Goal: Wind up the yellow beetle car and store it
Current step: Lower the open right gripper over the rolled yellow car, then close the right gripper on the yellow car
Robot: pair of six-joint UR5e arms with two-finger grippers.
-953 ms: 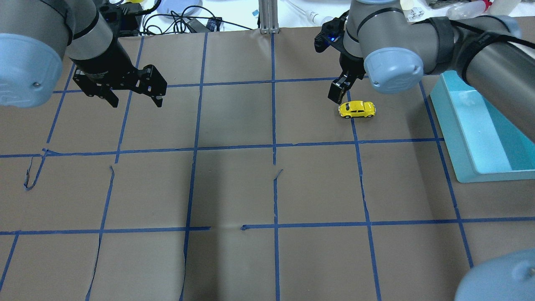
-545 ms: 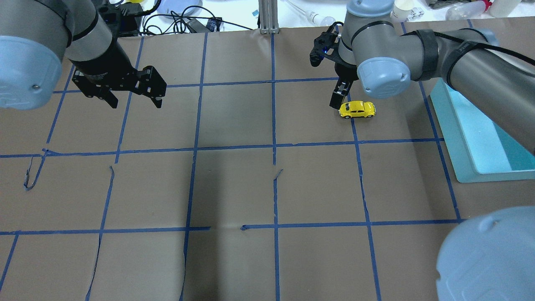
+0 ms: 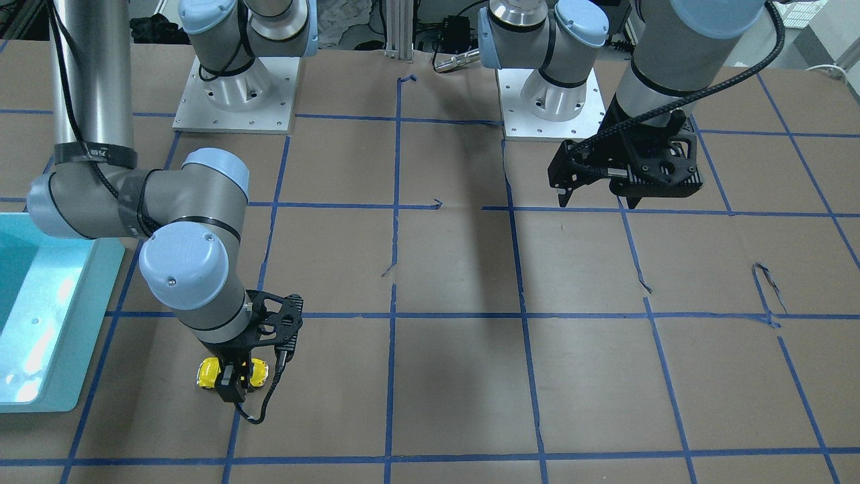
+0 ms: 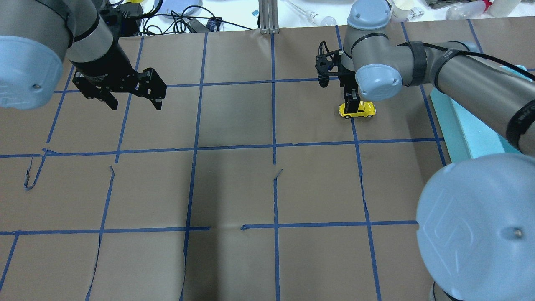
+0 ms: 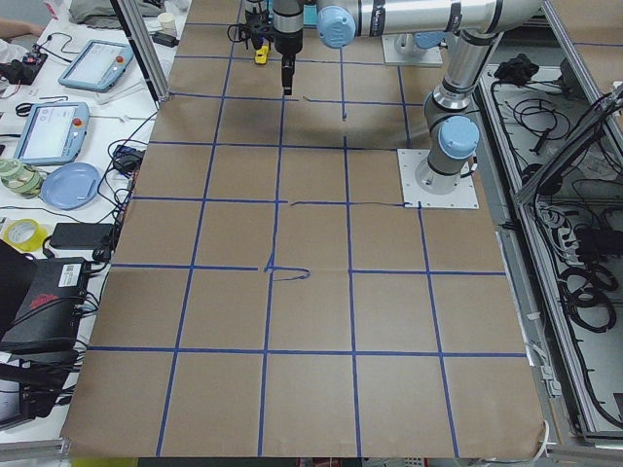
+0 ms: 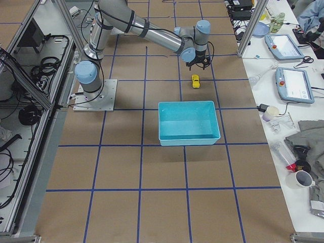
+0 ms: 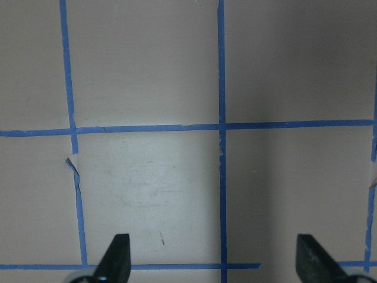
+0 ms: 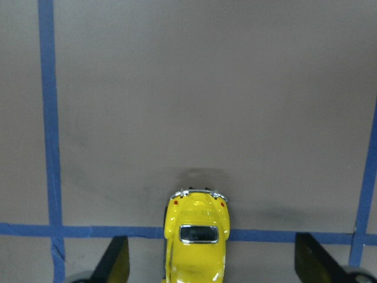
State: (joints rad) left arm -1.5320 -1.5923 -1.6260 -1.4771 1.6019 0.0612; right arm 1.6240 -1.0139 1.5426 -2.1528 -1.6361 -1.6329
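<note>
Above the car, the right claw is spread wide, fingers clear of it. The car stands on the counter, near but outside the bin. The left claw hangs open, well apart.

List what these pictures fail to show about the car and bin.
Car: near end cut off by the right wrist view's bottom edge.
Car's middle: front-facing view, hidden behind the right gripper.
Bin: overhead view, mostly hidden by the right arm.
</note>
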